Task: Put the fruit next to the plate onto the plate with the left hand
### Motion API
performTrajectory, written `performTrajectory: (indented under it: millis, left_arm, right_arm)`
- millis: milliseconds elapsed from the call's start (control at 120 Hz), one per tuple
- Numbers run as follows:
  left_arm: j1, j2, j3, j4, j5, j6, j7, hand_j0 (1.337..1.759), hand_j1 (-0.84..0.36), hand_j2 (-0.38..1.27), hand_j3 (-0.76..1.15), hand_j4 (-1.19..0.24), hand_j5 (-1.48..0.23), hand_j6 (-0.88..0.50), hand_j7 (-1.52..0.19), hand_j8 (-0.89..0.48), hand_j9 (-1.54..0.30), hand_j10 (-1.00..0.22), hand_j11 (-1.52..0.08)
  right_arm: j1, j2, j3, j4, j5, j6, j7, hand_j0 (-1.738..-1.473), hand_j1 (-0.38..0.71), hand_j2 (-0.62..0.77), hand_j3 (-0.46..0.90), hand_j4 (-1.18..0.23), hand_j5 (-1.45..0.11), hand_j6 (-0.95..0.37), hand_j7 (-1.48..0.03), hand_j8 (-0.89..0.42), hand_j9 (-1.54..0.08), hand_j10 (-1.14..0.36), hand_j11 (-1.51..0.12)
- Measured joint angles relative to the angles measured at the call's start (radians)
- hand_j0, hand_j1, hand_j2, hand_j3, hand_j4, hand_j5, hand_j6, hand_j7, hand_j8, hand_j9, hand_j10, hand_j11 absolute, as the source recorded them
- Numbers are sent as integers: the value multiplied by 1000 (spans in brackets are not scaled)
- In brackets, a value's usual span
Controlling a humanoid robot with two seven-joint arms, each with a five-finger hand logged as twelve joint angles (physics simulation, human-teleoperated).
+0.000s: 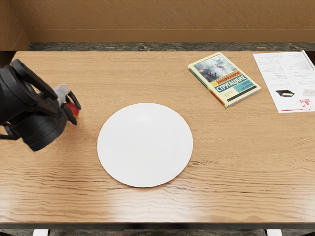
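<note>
Now, key relation: the small red fruit [74, 104] sits right at the tip of the black robotic left hand [59, 110], on the side facing the round white plate [144, 145]; from there the plate lies to the picture's right and a little nearer the viewer.
Nearer arm: the left one, coming in from the left edge; no right arm shows.
Hand state: I cannot tell whether it is clamped on the fruit or merely around it, since the hand hides most of it.
Fruit position: near the plate's left rim but apart from it, over the wooden table [236, 157]; whether resting or lifted is unclear.
Fruit look: only a red sliver shows, with a hint of yellow below; its long axis cannot be judged.
Plate: bare, nothing on it.
Bystanders: a green-edged paperback book [224, 78] and a printed white sheet [288, 81], both well apart at the far right.
</note>
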Motion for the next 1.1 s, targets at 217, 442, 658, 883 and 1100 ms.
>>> performTrajectory:
  millis: [217,442,658,883,1100]
  left_arm:
    - [-47,23,-143,4,20,-3,18,1648,-358,337,0,-773,-1170,-308,-1143,-256,-1148,-596,-1172]
    - [12,-10,-374,20,74,-49,14,1650,-349,340,0,-776,-1172,-304,-1154,-254,-1149,-612,-1144]
    - [78,-30,-415,58,88,-65,12,1649,-365,365,0,-751,-1195,-257,-1209,-223,-1172,-602,-1144]
    - [103,-30,-410,63,90,-85,20,1655,32,139,0,-374,-512,-111,-515,-89,-501,-354,-488]
    - [-45,140,-353,45,93,-261,22,1657,239,48,0,-130,-178,-39,-179,-20,-174,-123,-170]
  right_arm:
    - [0,0,0,0,0,0,0,-1658,-331,-3,0,-15,-20,-15,-20,-15,-20,-15,-20]
    - [0,0,0,0,0,0,0,-1658,-331,-3,0,-15,-20,-15,-20,-15,-20,-15,-20]
    - [0,0,0,0,0,0,0,-1658,-331,-3,0,-15,-20,-15,-20,-15,-20,-15,-20]
    - [0,0,0,0,0,0,0,-1658,-331,-3,0,-15,-20,-15,-20,-15,-20,-15,-20]
    - [0,0,0,0,0,0,0,-1658,-331,-3,0,-15,-20,-15,-20,-15,-20,-15,-20]
